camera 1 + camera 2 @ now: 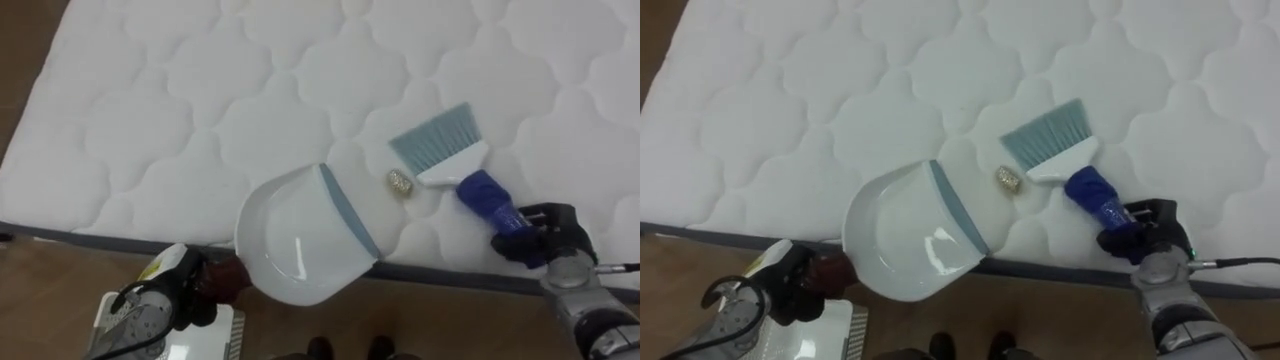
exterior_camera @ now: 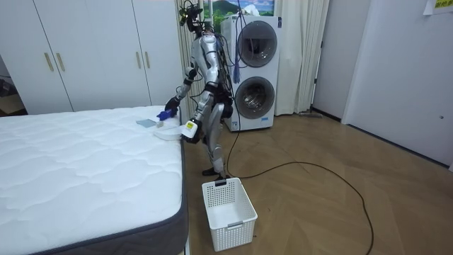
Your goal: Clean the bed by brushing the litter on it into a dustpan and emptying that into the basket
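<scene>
Room view: robot stands at quilted mattress (image 1: 200, 110) side | white laundry basket (image 2: 228, 212) on floor off mattress corner | dustpan (image 1: 290, 240) on mattress edge, left hand (image 1: 175, 290) clamped round its handle | hand brush (image 1: 445, 150) on mattress, right hand (image 1: 548, 238) gripping blue handle | eye views: gold crumpled scrap (image 1: 401, 181) on mattress between them.

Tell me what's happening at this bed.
The robot stands at the edge of the mattress, cleaning it with a brush and pan. Its right hand grips the blue handle of a brush, whose bristles rest on the mattress. Its left hand holds a white dustpan by its dark handle, the pan's lip lying on the mattress edge. A small crumpled scrap lies between brush and lip, not yet in the pan. A white basket sits on the floor nearby.
</scene>
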Motion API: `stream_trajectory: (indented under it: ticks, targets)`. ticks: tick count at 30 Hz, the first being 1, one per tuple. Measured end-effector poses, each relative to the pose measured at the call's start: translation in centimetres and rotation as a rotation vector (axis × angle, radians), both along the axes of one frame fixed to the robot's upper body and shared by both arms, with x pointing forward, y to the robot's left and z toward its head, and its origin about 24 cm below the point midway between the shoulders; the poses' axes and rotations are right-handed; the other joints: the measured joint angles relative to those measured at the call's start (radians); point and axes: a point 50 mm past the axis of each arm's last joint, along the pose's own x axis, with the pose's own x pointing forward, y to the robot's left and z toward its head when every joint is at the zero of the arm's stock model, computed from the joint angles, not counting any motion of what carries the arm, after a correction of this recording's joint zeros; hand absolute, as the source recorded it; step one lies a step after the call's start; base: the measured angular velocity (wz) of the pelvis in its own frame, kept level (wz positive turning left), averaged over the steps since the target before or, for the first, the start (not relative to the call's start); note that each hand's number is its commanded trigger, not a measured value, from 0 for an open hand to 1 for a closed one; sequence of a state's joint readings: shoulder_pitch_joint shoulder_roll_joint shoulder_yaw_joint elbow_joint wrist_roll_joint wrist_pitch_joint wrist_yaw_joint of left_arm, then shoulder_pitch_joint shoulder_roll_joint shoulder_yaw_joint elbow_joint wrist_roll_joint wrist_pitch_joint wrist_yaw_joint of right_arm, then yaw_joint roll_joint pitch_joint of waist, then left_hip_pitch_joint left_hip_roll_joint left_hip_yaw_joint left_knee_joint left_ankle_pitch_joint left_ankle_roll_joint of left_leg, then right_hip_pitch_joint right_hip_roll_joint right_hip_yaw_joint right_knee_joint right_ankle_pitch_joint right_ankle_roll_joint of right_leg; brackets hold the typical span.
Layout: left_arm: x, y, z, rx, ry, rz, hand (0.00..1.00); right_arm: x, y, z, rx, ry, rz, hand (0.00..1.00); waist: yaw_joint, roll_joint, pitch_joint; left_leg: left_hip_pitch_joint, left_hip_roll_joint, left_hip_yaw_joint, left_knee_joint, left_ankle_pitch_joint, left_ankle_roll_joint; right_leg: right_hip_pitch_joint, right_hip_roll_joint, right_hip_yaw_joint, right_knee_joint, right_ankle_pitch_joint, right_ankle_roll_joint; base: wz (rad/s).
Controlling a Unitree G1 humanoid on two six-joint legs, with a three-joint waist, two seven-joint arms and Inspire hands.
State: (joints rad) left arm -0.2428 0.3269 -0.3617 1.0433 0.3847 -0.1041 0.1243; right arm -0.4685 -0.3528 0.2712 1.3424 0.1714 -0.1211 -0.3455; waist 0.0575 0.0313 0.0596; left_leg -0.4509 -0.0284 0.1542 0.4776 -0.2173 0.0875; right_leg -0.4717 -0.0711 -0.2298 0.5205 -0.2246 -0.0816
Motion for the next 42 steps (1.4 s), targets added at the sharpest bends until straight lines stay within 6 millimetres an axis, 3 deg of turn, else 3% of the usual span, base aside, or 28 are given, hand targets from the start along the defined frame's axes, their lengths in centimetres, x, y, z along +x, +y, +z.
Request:
stream_trajectory:
  ticks: [4, 7, 12, 14, 22, 28, 31, 42]
  targets:
    - [0.0, 0.1, 0.0, -0.005, 0.001, 0.013, 1.00, -0.1, -0.3, 0.1, -0.008, 0.002, -0.005, 1.00, 0.001, -0.003, -0.0023, -0.002, 0.001, 0.004, -0.010, -0.004, 0.006, -0.009, 0.000, 0.001, 0.007, 0.000, -0.001, 0.00]
    - [0.1, 0.3, 0.2, 0.002, -0.004, 0.014, 1.00, 0.0, -0.8, 0.4, -0.049, 0.011, 0.013, 1.00, 0.004, -0.015, -0.0102, -0.011, 0.000, 0.006, -0.008, -0.004, 0.007, -0.023, -0.002, 0.006, 0.019, 0.001, -0.002, 0.00]
    - [0.4, 1.4, 0.9, 0.040, -0.024, 0.003, 1.00, -0.1, -3.4, 2.0, -0.224, 0.051, 0.082, 1.00, 0.005, -0.024, -0.0142, -0.012, 0.001, 0.006, 0.004, -0.003, 0.007, -0.020, -0.004, 0.001, 0.021, 0.001, -0.002, 0.03]
    - [0.6, 2.1, 1.3, 0.084, -0.029, -0.014, 1.00, 0.1, -4.4, 3.0, -0.338, 0.081, 0.148, 1.00, 0.006, -0.043, -0.0202, -0.010, 0.001, 0.010, 0.008, -0.003, 0.007, -0.021, -0.004, 0.004, 0.025, 0.001, -0.002, -0.02]
    - [1.4, 3.7, 2.9, 0.184, -0.067, -0.061, 1.00, 1.3, -8.5, 8.0, -0.767, 0.178, 0.319, 1.00, 0.029, -0.115, -0.0170, -0.009, 0.005, 0.010, 0.002, -0.003, 0.007, -0.020, 0.002, 0.004, 0.014, 0.005, -0.004, -0.01]
    - [2.1, 4.2, 4.0, 0.203, -0.108, -0.072, 1.00, 3.6, -7.9, 10.9, -1.007, 0.157, 0.431, 1.00, 0.027, -0.131, -0.0110, -0.027, 0.006, 0.011, 0.003, -0.004, 0.008, -0.039, -0.001, -0.001, 0.018, 0.007, -0.004, 0.00]
    - [2.4, 4.6, 4.4, 0.214, -0.117, -0.064, 1.00, 4.3, -7.5, 11.7, -1.108, 0.162, 0.480, 1.00, 0.028, -0.145, -0.0090, -0.045, 0.010, 0.011, 0.008, -0.004, 0.007, -0.055, -0.001, -0.011, 0.016, 0.009, -0.008, 0.00]
    - [2.7, 5.4, 5.1, 0.243, -0.126, -0.074, 1.00, 7.1, -5.1, 14.9, -1.454, 0.154, 0.717, 1.00, 0.031, -0.165, -0.0023, -0.042, 0.017, 0.026, 0.003, -0.004, 0.007, -0.053, 0.000, -0.017, 0.008, 0.011, -0.011, -0.02]
